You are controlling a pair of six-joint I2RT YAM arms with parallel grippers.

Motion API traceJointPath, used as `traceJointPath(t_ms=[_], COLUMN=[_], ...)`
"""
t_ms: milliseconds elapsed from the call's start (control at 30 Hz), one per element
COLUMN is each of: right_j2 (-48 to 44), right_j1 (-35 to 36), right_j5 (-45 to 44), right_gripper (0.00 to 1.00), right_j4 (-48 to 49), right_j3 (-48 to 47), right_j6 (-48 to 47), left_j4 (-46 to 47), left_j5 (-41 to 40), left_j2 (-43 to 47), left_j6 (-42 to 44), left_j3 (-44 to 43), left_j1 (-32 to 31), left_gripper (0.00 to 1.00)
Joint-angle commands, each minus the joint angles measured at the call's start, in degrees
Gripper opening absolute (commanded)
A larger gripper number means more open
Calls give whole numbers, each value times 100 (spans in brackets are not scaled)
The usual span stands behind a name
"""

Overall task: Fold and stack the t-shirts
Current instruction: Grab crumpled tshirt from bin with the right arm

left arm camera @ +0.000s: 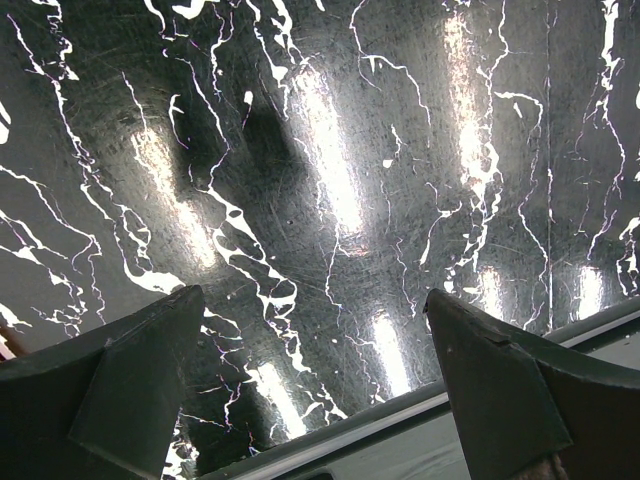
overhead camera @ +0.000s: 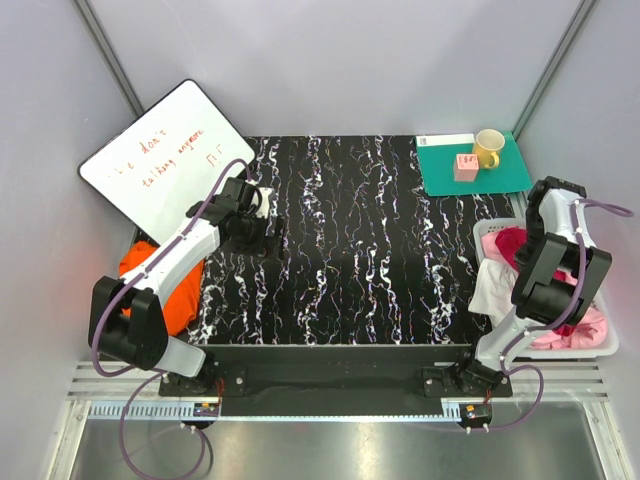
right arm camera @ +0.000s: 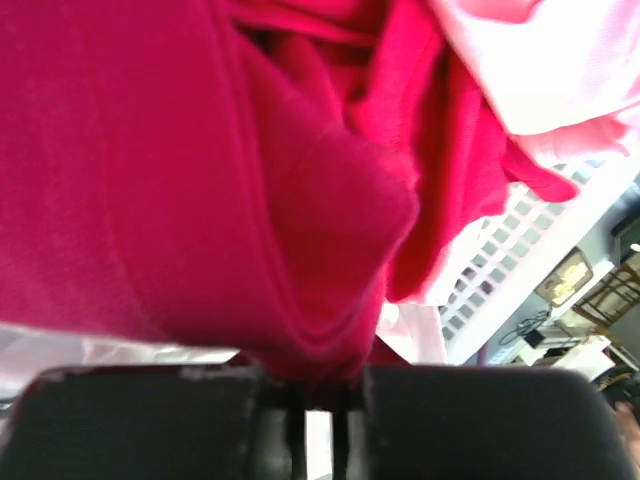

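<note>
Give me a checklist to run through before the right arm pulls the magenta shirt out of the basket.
1. Right gripper shut on a fold of the magenta shirt: ok.
2. Only that shirt in the pinch: cannot tell; pale cloth lies close beside the fingers.
3. Left gripper open, empty, above the table: ok.
4. White shirt hangs over the basket rim and could drag along: not ok.
5. Mug apart from the basket: ok.

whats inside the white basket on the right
Heaped magenta-red t-shirt, white t-shirt, pale pink t-shirt. The right arm covers the middle; anything beneath is hidden.
</note>
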State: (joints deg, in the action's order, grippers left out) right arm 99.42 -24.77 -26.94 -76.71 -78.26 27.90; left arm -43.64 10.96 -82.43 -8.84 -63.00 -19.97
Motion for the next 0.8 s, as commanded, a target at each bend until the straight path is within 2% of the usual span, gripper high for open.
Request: traceJointPath(t_ms=[0, 200, 433, 567, 733, 767], right_j2=[-203, -1055, -1838, -1759, -1269, -1145], right_j1=[-1, 16, 131, 175, 385, 673], right_j5=[416, 1199, 2017, 2113, 3044, 3089], right_gripper=[0, 0, 0, 0, 0, 0], right_j4=[-108, -529, -784, -969, -986, -1030], right_j3=[-233, -1471, -2675, -3921, -5152, -5373], right_j6=[-223, -575, -417, -514, -443, -435], left_j4=[31, 22, 22, 4, -22, -31], left_j5=[-77, -77, -50, 20, -85, -190], left_j2=[157, 87, 61, 70, 157, 192], left_j6=[76, 67, 58, 40, -21, -56], left_j3=[-283, -256, -265, -265, -318, -327], left_j1=[-25, -25, -25, -25, -25, -25], left_gripper=[99, 99, 99, 99, 99, 99])
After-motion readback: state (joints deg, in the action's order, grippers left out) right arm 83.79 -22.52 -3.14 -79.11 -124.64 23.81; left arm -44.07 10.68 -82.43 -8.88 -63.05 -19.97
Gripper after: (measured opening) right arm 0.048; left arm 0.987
